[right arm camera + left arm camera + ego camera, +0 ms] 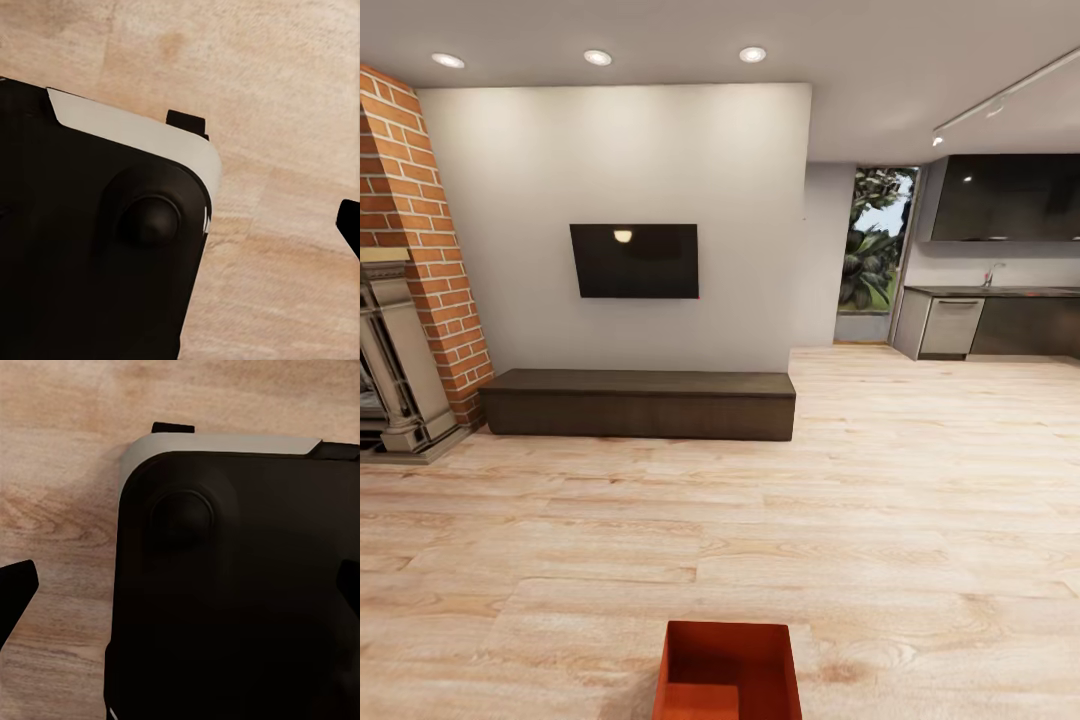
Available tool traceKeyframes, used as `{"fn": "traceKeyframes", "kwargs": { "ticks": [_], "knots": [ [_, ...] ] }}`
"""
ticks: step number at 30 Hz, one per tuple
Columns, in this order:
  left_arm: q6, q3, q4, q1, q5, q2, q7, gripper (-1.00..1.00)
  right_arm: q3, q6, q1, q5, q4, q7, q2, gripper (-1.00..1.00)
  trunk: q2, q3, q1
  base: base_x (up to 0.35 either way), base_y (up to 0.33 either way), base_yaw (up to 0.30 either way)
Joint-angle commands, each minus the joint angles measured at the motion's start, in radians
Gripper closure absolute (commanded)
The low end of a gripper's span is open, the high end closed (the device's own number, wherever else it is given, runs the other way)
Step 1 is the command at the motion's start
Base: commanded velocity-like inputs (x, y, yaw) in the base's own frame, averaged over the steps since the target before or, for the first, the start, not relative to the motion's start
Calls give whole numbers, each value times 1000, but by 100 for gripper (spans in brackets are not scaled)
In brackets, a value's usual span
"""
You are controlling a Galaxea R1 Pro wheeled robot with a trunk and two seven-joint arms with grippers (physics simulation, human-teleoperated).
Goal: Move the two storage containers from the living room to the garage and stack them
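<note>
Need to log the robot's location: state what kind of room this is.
Most likely an open-plan living room: a wall-mounted TV above a long dark low cabinet, a brick fireplace beside it, light wood plank floor, and a kitchen counter beyond.

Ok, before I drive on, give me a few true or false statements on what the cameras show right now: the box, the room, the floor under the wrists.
1. An orange-red storage container sits on the wood floor at the bottom edge of the head view. True.
2. The container has a lid on it. False: its top is open.
3. A red car stands by the wall. False: a long dark low cabinet stands there, under a wall-mounted TV.
4. Both wrist views look down on light wood planks. True.
5. The room is the garage. False: it has a brick fireplace and a kitchen beyond.
</note>
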Motion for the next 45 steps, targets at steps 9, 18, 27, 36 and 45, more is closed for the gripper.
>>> {"fn": "traceKeyframes", "kwargs": {
  "ticks": [9, 18, 27, 36, 45],
  "knots": [
    [-2, 0, 0, 0, 9, 0, 0, -100, 7, -4, -1, -10, 2, 10, -1, -100, -1, -9, 0, 0, 0, 0],
    [-2, 0, 0, 0, 10, 0, 0, -100, 7, -3, -1, -10, 2, 10, -1, -100, -1, -9, 0, 0, 0, 0],
    [-2, 0, 0, 0, 10, 0, 0, -100, 7, -1, -1, -7, 2, 10, -1, -100, -1, -9, 0, 0, 0, 0],
    [-2, 0, 0, 0, 10, 0, 1, -100, 7, -1, -1, -11, 2, 4, 1, -100, -1, -9, 0, 0, 0, 0],
    [-2, 0, 0, 0, 10, 0, 2, -100, 7, -3, -1, -12, 2, 3, 0, -100, -1, -20, 0, 0, 0, 0]
  ]
}}
